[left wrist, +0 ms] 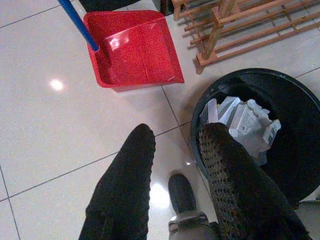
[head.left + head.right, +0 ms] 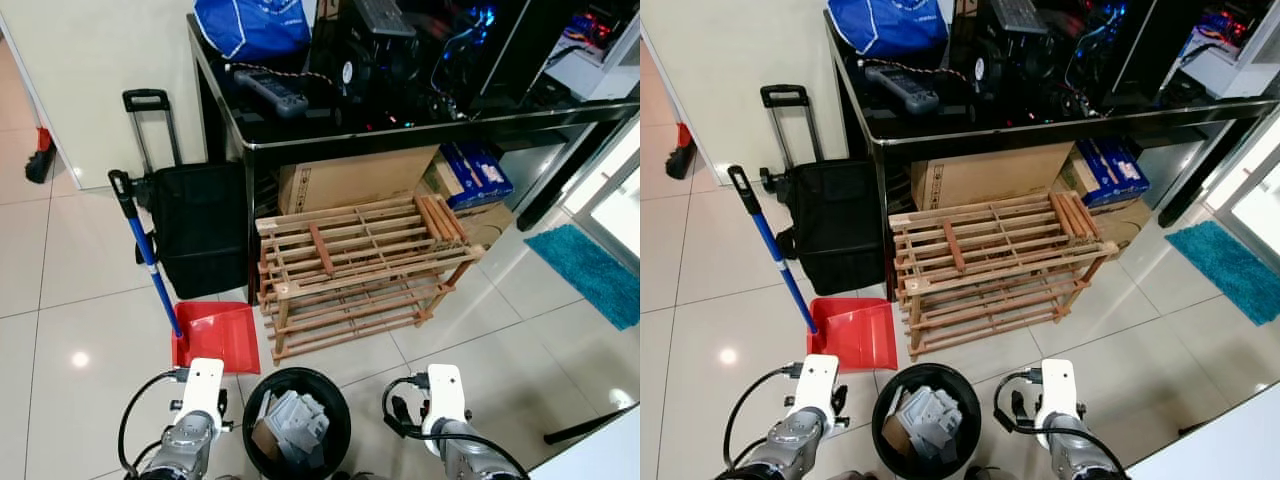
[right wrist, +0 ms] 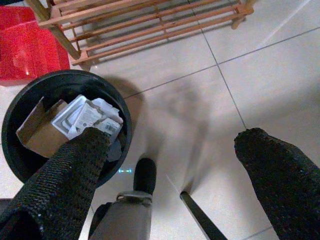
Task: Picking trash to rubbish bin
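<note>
A round black rubbish bin [image 2: 258, 400] stands on the tiled floor right in front of me, between my two arms. It holds crumpled grey-white packaging [image 2: 293, 424] and a piece of brown cardboard [image 3: 37, 135]. My left gripper [image 1: 177, 132] hangs open just left of the bin's rim [image 1: 250, 73], above bare tile, with nothing between its fingers. On the bin's other side my right gripper [image 3: 175, 137] is spread wide open and holds nothing; one finger [image 3: 75, 165] overlaps the bin's edge [image 3: 60, 77] in the right wrist view.
A red dustpan [image 2: 215, 335] with a blue handle lies just beyond the bin on the left. A wooden shoe rack [image 2: 360, 270] stands behind the bin under a black table [image 2: 400, 128], beside a black trolley bag [image 2: 200, 235]. A teal mat [image 2: 590, 270] lies far right.
</note>
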